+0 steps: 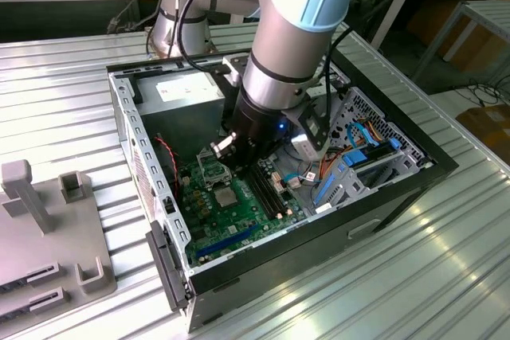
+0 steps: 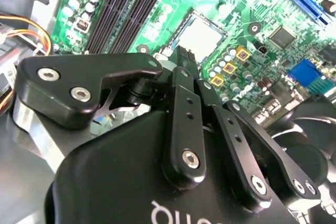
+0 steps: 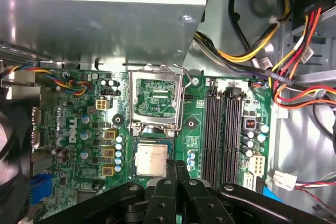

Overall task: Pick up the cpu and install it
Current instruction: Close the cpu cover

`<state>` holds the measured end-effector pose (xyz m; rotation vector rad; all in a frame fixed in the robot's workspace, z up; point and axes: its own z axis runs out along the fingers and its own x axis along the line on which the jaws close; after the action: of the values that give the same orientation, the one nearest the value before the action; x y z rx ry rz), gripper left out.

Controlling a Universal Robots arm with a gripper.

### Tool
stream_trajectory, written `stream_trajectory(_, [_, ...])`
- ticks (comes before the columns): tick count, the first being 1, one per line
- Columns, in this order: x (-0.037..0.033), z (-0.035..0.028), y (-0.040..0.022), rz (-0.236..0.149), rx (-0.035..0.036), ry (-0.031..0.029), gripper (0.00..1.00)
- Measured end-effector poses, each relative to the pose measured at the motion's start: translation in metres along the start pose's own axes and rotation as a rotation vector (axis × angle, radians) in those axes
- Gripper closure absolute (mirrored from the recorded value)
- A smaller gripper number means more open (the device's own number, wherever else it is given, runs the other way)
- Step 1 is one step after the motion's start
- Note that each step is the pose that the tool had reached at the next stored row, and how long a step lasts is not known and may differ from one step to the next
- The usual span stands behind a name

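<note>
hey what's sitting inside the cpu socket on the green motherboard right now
In the first wrist view the cpu lies flat in the socket, metal top up, with the silver hinged frame swung open beside it. The shut tool covers the chip's near corner; the contacts beneath it are hidden.

A ribbed metal table (image 1: pixel 72 77) carries an open computer case (image 1: pixel 398 185) at its centre. A grey fixture plate (image 1: pixel 48 252) with upright blocks lies at about eight o'clock from the case.

Lab, metal workbench (image 1: pixel 64 101), open computer case (image 1: pixel 143 157)
</note>
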<state>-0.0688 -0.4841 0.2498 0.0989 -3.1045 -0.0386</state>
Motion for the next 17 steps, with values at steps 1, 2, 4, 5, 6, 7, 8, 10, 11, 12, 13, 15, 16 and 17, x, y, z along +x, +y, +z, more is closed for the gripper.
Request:
stream_trajectory(1, [0.0,0.0,0.0,-0.011,0.0003,0.0003,0.89])
stream_trajectory(2, [-0.0004,-0.0001,0.0001,-0.029,0.0011,0.0008,0.89])
stream_trajectory(4, [-0.0012,-0.0001,0.0,-0.057,0.0021,0.0016,0.89])
stream_trajectory(5, [-0.0017,-0.0001,0.0001,-0.066,0.0024,0.0018,0.89])
stream_trajectory(6, [-0.0026,-0.0002,0.0003,-0.074,0.0027,0.002,0.89])
stream_trajectory(7, [-0.0035,-0.0002,0.0004,-0.079,0.003,0.0022,0.89])
stream_trajectory(8, [-0.005,-0.0002,0.0006,-0.086,0.0031,0.0023,0.89])
stream_trajectory(10, [-0.0075,-0.0003,0.0006,-0.094,0.0034,0.0025,0.89])
stream_trajectory(11, [-0.0085,-0.0004,0.0005,-0.096,0.0035,0.0026,0.89])
stream_trajectory(12, [-0.0095,-0.0004,0.0005,-0.098,0.0036,0.0027,0.89])
stream_trajectory(13, [-0.0102,-0.0004,0.0005,-0.099,0.0036,0.0027,0.89])
stream_trajectory(15, [-0.0102,-0.0005,0.0005,-0.099,0.0037,0.0027,0.89])
stream_trajectory(16, [-0.0104,-0.0004,0.0005,-0.099,0.0036,0.0026,0.89])
stream_trajectory(17, [-0.0106,-0.0005,0.0005,-0.099,0.0036,0.0027,0.89])
